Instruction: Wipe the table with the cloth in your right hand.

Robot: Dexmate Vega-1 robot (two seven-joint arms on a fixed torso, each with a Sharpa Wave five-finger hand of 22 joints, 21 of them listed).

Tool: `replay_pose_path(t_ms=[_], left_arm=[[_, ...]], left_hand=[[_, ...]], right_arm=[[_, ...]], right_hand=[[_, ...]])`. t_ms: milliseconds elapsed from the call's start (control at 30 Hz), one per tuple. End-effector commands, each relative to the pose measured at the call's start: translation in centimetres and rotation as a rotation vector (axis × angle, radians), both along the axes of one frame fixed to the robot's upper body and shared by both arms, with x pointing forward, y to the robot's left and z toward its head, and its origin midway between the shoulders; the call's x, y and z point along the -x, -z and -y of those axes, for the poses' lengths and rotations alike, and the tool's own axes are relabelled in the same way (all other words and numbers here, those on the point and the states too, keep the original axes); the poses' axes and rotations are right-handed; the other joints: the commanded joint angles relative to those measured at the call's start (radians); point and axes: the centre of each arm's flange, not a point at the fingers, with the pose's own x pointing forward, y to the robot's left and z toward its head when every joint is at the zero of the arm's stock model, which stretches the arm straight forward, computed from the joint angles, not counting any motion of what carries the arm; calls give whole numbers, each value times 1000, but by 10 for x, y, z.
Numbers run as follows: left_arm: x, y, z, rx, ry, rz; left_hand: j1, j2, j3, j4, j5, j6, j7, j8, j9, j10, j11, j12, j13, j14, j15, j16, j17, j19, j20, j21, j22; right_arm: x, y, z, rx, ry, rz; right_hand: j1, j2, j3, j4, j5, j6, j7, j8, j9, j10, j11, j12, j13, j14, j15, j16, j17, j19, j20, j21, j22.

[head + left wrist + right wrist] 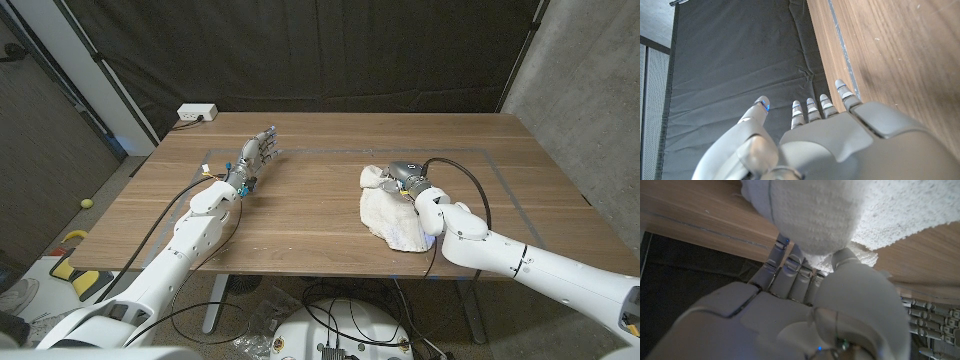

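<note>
Cloth (393, 219) lies bunched on the worktop (310, 215), right of centre toward the near edge, with your right hand (402, 177) at its far end, fingers (790, 270) closing into a fold of it. You look to be still taking hold of it; once it's gripped, press down and drag it across bare wood. Your left hand (258, 152) waits well apart, fingers straight, holding nothing.

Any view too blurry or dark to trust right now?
Head view: sharp and evenly lit, the white terry cloth on the brown wooden table slightly overexposed. Right wrist view: cloth near the lens is soft, right hand in shade. Left wrist view: clear; left hand well lit.
</note>
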Motion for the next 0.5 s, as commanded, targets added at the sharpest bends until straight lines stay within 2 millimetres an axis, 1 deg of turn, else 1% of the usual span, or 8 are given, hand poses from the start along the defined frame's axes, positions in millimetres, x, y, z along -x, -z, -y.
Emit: replay_pose_path(t_ms=[33,133,333,500], left_arm=[[1,1,0,5,-1,2],[2,1,-1,8,-1,5],[4,1,-2,10,-3,12],[5,2,-4,15,-5,12]], left_hand=[[2,-9,-3,0,11,-3,0,4,3,0,-1,5,1,-7,-4,7,4,-5,2,-3,2],[1,-9,-4,0,11,-3,1,4,3,0,-1,5,1,-7,-6,7,4,-5,2,-3,2],[0,-9,-4,1,11,-3,1,4,3,0,-2,6,1,-7,-6,7,4,-5,2,-3,2],[0,-9,-5,1,11,-6,1,3,3,1,-1,6,1,-6,-7,8,4,-5,2,-3,2]], right_arm=[[12,-12,-3,-188,-85,349],[12,-16,-6,-224,-93,422],[8,-29,-12,-252,-135,489],[7,-38,-19,-293,-161,579]], right_hand=[[27,2,-5,-2,0,50,-8,7,17,19,-1,11,13,18,-16,16,19,6,-116,22,7],[32,2,-6,-2,1,58,-4,8,18,21,1,11,17,16,-16,18,25,4,-119,30,10],[41,0,-7,-4,2,64,0,8,18,22,7,11,23,9,-15,17,32,0,-123,43,14],[43,4,-10,2,3,75,1,8,18,27,9,12,30,4,-15,16,41,-11,-128,57,18]])
